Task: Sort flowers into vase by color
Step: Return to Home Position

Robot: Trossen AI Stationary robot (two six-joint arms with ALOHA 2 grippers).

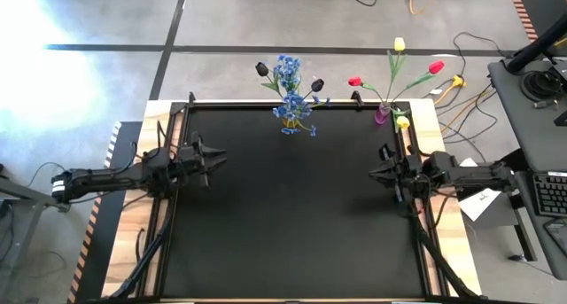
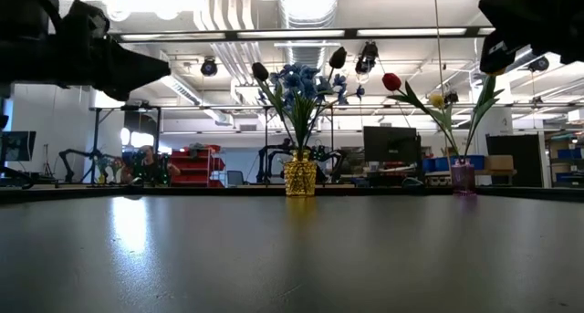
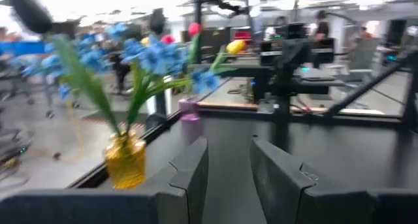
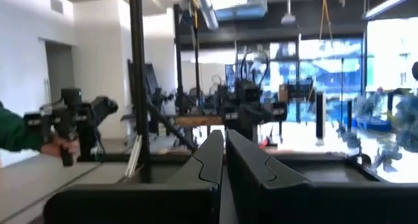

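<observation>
A gold vase (image 1: 292,118) stands at the middle of the table's far edge and holds blue sprays (image 1: 288,74) and black tulips (image 1: 262,69). It also shows in the low view (image 2: 299,178) and the left wrist view (image 3: 125,162). A purple vase (image 1: 383,114) stands at the far right and holds red tulips (image 1: 355,81) and yellow tulips (image 1: 399,44). It shows in the low view too (image 2: 463,176). My left gripper (image 1: 217,155) hovers open and empty at the table's left (image 3: 228,152). My right gripper (image 1: 372,173) hovers shut and empty at the right (image 4: 224,142).
The black mat (image 1: 292,215) lies between the two arms. Cables (image 1: 461,91) and a desk with a keyboard (image 1: 549,193) are off the table's right side. A person's green sleeve (image 4: 13,129) shows beyond the table in the right wrist view.
</observation>
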